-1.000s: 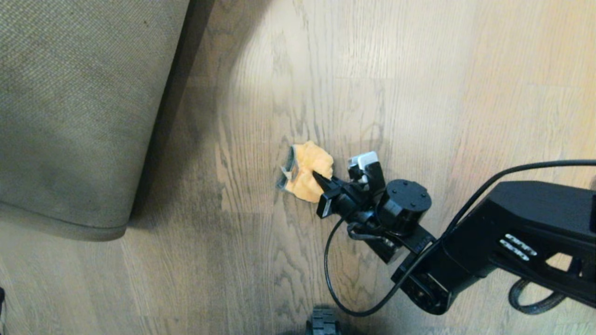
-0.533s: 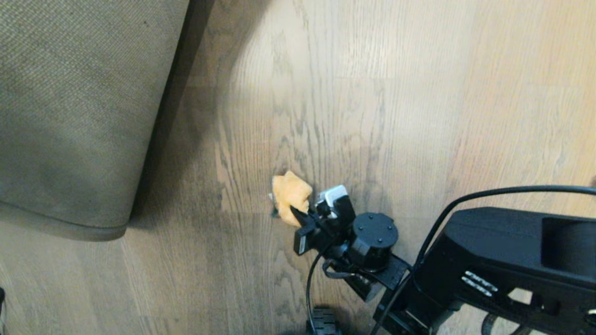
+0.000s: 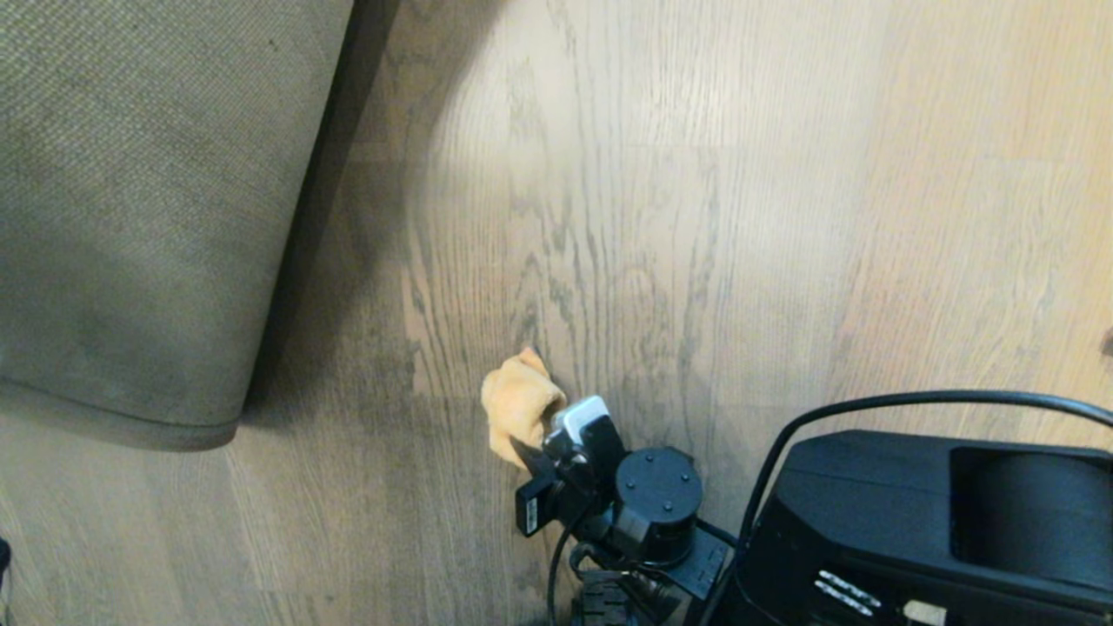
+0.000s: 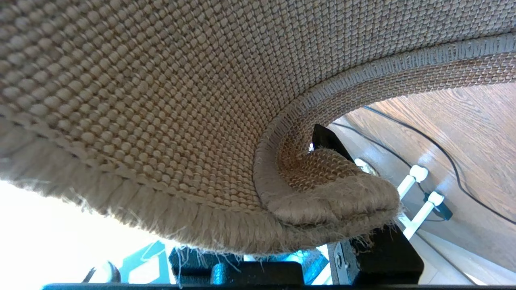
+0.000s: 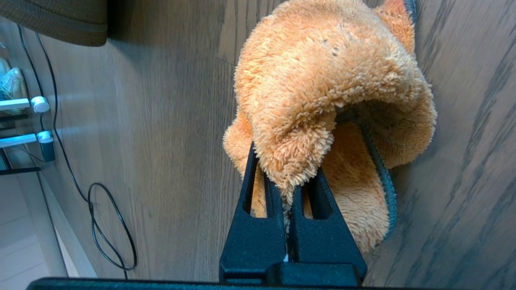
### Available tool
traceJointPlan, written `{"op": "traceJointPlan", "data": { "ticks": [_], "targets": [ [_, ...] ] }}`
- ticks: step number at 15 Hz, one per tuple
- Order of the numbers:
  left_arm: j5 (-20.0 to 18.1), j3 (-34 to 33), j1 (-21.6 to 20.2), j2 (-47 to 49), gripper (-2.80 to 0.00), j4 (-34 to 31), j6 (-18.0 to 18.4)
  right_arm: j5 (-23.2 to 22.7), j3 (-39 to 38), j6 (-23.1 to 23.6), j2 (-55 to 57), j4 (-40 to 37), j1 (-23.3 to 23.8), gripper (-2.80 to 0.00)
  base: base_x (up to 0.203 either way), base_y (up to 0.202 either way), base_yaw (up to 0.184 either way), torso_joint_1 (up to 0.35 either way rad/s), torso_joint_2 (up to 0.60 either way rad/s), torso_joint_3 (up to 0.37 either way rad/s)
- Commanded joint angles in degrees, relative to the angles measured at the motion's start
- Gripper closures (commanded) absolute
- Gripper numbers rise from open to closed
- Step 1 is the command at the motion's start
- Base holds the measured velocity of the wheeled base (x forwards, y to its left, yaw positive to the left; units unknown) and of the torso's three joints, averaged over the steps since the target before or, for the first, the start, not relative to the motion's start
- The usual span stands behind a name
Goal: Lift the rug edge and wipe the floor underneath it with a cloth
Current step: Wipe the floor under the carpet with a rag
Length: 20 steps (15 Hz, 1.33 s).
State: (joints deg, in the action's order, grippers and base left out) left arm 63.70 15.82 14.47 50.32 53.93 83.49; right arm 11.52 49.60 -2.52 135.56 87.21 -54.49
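Observation:
The rug edge (image 3: pixel 200 426) is lifted and turned over at the left of the head view, tan woven backing up, casting a shadow on the floor (image 3: pixel 696 217). In the left wrist view my left gripper (image 4: pixel 334 189) is shut on the rug edge's rounded corner (image 4: pixel 330 205), which is bunched between its black fingers (image 4: pixel 327 139). This gripper is outside the head view. The orange cloth (image 3: pixel 517 402) lies pressed on the floor near the bottom middle. My right gripper (image 3: pixel 532 454) is shut on a fold of the cloth (image 5: pixel 322 72), fingertips (image 5: pixel 300 189) buried in its pile.
A black cable (image 3: pixel 869 404) arcs over the right arm. Part of my base (image 3: pixel 600 604) shows at the bottom edge. Loose cables (image 5: pixel 105 225) and white furniture legs (image 4: pixel 419 189) lie on the floor off to the side.
My right gripper has dragged the cloth across the floor toward me and slightly left, and the cloth has bunched narrower. The lifted rug has stayed still.

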Motion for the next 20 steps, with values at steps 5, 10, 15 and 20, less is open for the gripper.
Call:
{"op": "traceJointPlan", "data": {
  "ticks": [5, 10, 15, 20],
  "targets": [
    [0.5, -0.1, 0.0, 0.1, 0.00, 0.3, 0.4, -0.2, 8.1, -0.2, -0.4, 2.7, 8.1, 0.00, 0.000, 0.000, 0.000, 0.000, 0.00, 0.000],
    [0.4, -0.6, 0.0, 0.1, 0.00, 0.5, 0.4, -0.6, 14.7, -0.3, -3.3, 2.7, 18.8, 0.00, 0.000, 0.000, 0.000, 0.000, 0.00, 0.000],
    [0.4, -0.8, 0.0, 0.0, 0.00, 0.7, 0.4, -0.8, 18.7, -0.3, -6.6, 1.3, 26.5, 0.00, 0.000, 0.000, 0.000, 0.000, 0.00, 0.000],
    [0.4, -0.8, 0.0, 0.0, 0.00, 0.7, 0.4, -0.7, 17.7, -0.2, -7.2, 0.5, 26.1, 0.00, 0.000, 0.000, 0.000, 0.000, 0.00, 0.000]
  ]
}}
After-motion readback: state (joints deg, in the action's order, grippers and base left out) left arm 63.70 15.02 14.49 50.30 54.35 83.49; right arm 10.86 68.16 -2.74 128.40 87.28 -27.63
